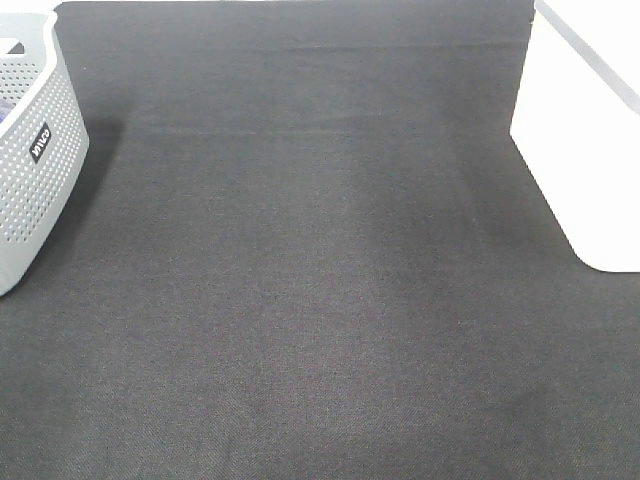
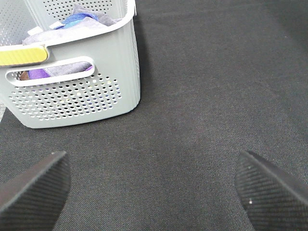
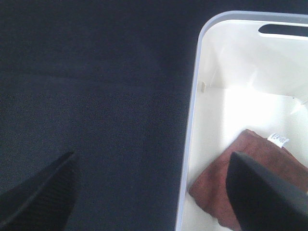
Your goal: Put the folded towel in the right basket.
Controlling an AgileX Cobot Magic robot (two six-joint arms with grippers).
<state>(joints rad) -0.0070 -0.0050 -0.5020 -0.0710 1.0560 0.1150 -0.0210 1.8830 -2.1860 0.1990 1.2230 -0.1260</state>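
Only the grey basket (image 1: 30, 160) bears a black label (image 1: 39, 143), lettering unreadable

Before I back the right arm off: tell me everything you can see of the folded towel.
The folded towel shows only in the right wrist view. It is reddish-brown, soft terry-looking cloth, lying flat on the floor of the white basket, near one wall. A tiny white tag sits at one edge. One dark finger of the open right gripper hides part of it, and whether the two touch is unclear. The high camera does not show it.

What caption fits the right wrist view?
Folded towel lies inside the right basket; open right gripper above its rim.
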